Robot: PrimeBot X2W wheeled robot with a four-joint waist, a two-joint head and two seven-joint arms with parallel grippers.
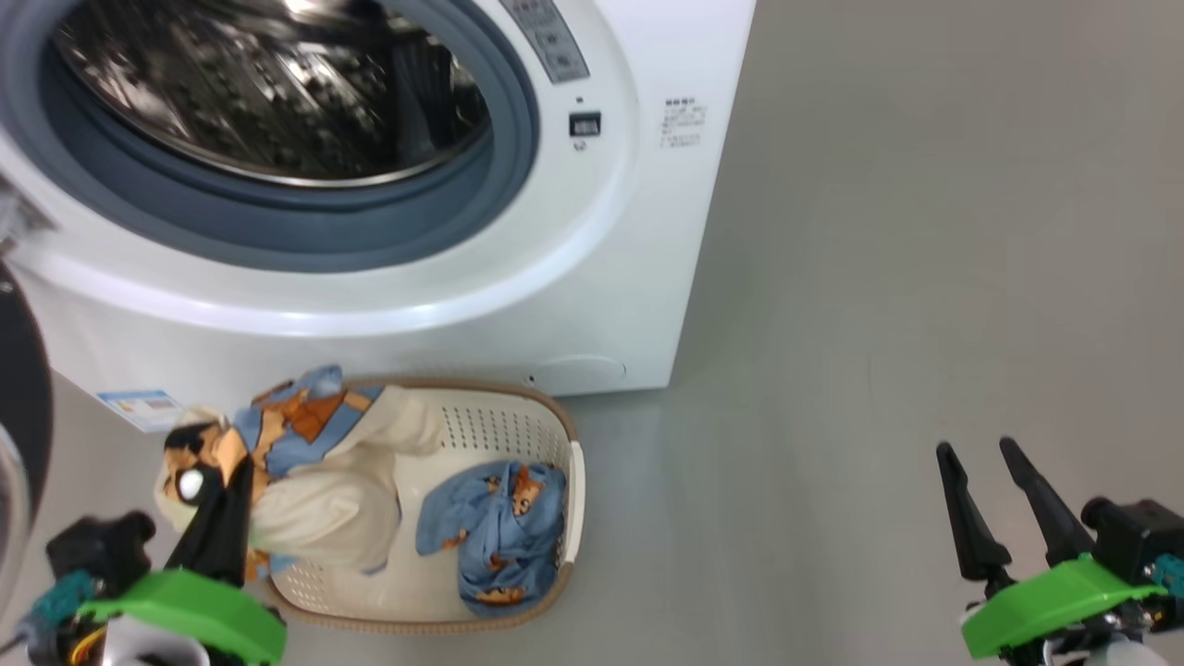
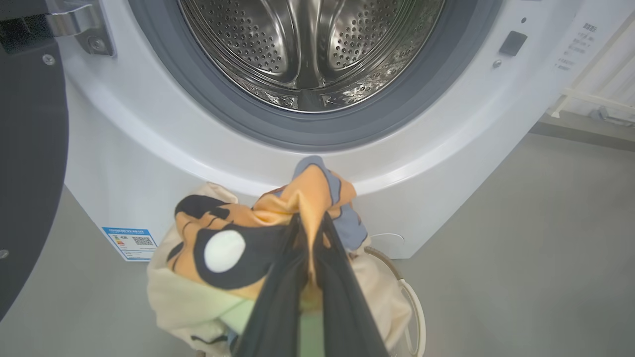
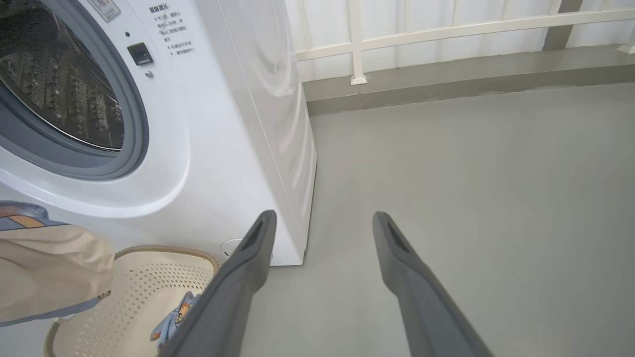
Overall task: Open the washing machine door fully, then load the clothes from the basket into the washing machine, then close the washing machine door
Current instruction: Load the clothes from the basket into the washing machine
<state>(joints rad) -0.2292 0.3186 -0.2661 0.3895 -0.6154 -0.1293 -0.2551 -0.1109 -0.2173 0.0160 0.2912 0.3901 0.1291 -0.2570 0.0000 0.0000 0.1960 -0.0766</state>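
Before the washing machine (image 1: pixel 592 305), its door (image 1: pixel 23 398) swung open to the left, the left jaws point toward the drum (image 2: pixel 307 44), clamped on a cream-and-orange garment (image 1: pixel 314 481) lifted at the left end of the basket (image 1: pixel 481 425), which holds a blue garment (image 1: pixel 499 532), while the right jaws gape empty over the floor (image 1: pixel 879 277).

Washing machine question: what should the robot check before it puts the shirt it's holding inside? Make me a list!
1. The washing machine door swung aside: ok.
2. The drum free of things: ok, it looks empty.
3. The left gripper shut on the cream and orange garment: ok.
4. That garment lifted free of the basket: ok, it hangs in the air above it.
5. The right gripper out of the way: ok, open and empty over the floor.
6. Basket emptied: not ok, a blue garment lies inside.
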